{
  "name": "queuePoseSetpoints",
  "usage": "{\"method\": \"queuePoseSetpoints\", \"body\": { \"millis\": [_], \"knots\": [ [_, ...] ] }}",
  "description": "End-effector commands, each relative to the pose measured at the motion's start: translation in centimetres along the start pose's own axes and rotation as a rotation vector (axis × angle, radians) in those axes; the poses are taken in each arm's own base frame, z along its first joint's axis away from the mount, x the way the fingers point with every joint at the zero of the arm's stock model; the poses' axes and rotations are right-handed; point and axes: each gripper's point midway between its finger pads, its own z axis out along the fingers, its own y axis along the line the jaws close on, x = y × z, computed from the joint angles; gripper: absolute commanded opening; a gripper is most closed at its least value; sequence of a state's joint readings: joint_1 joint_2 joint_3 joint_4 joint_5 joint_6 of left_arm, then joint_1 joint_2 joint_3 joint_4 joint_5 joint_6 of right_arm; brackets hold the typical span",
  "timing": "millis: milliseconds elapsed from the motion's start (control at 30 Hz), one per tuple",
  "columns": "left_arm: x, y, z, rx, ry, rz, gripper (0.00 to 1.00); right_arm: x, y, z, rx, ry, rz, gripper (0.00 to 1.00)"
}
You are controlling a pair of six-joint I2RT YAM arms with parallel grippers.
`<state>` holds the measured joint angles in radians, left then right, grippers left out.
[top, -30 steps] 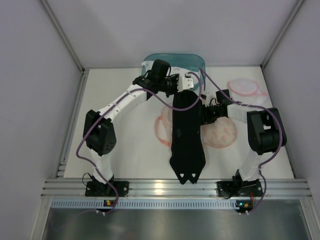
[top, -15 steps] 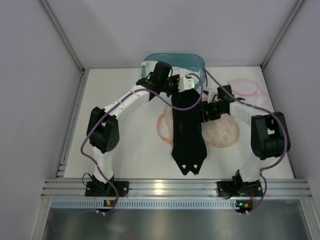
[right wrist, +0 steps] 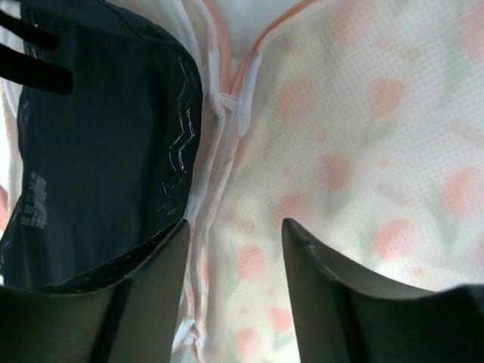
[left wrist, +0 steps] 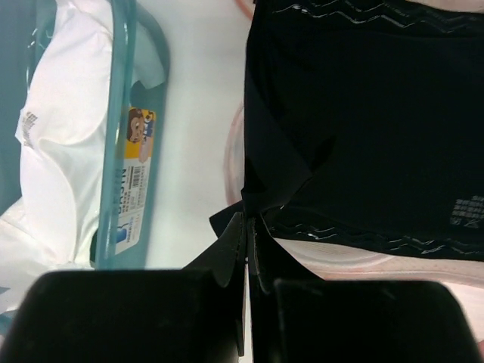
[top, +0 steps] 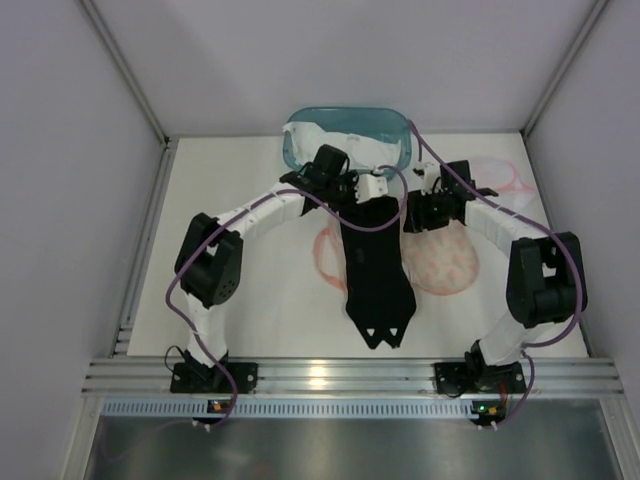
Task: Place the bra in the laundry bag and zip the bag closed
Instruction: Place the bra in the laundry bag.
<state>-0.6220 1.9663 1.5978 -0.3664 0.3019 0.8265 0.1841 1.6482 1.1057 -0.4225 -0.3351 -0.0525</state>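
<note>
The bra (top: 375, 270) is smooth, matt black cloth, its edges trimmed with a faintly shiny wavy stitch. The laundry bag (top: 445, 262) is fine white mesh printed with pink blooms and bound in pink tape. A translucent teal plastic bin (top: 370, 115) with a glossy paper label (left wrist: 134, 181) holds soft white cloth (left wrist: 64, 113). The surface (top: 250, 260) is matt white, and its rail (top: 330, 375) is bare metal.
</note>
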Motion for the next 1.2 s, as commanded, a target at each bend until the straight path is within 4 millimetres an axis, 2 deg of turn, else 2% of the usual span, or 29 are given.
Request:
{"method": "queuePoseSetpoints", "body": {
  "millis": [0,133,267,333,400,433,533,567,667,700,733,933,1033,1133,1167],
  "knots": [
    [-1.7,0.0,-0.4,-0.065,0.001,-0.043,0.0,1.1,-0.3,1.5,-0.02,0.003,0.043,0.51],
    [-1.3,-1.7,1.0,-0.04,0.025,-0.112,0.0,2.5,-0.5,2.6,-0.028,0.031,0.072,0.42],
    [-1.3,-2.4,1.7,-0.033,0.031,-0.222,0.0,2.7,-0.5,3.2,-0.032,0.033,0.111,0.42],
    [-0.6,-3.1,2.1,-0.029,0.087,-0.261,0.0,2.9,-0.6,3.6,-0.03,0.039,0.117,0.42],
    [0.2,-2.8,2.8,-0.071,0.168,-0.324,0.0,3.1,-0.6,3.9,-0.033,0.048,0.129,0.4],
    [1.3,-3.9,2.9,-0.063,0.242,-0.352,0.0,3.4,-0.6,4.1,-0.036,0.059,0.15,0.39],
    [2.0,-5.6,3.6,-0.023,0.292,-0.452,0.0,3.6,-0.3,4.4,-0.051,0.065,0.172,0.34],
    [2.0,-7.0,3.6,0.03,0.285,-0.486,0.0,3.8,-0.3,4.5,-0.054,0.068,0.173,0.34],
    [1.6,-9.1,3.0,0.105,0.263,-0.516,0.0,3.9,-0.3,4.5,-0.056,0.068,0.166,0.34],
    [1.3,-9.1,2.6,0.106,0.255,-0.526,0.0,4.0,-0.3,4.5,-0.056,0.069,0.165,0.34],
    [1.0,-9.2,2.5,0.113,0.246,-0.53,0.07,4.1,-0.3,4.5,-0.056,0.072,0.161,0.34],
    [-4.4,-7.3,-1.3,0.151,0.066,-0.527,0.27,4.4,-0.3,4.7,-0.062,0.082,0.146,0.32],
    [-6.9,-4.3,-3.8,0.111,-0.028,-0.544,0.35,4.6,-0.4,4.8,-0.06,0.086,0.143,0.31],
    [-7.1,-1.0,-4.9,0.042,-0.064,-0.551,0.39,4.6,-0.3,4.8,-0.065,0.084,0.133,0.3],
    [-6.7,-0.4,-4.5,0.037,-0.059,-0.546,0.39,4.6,-0.3,4.8,-0.066,0.082,0.133,0.3]
  ]
}}
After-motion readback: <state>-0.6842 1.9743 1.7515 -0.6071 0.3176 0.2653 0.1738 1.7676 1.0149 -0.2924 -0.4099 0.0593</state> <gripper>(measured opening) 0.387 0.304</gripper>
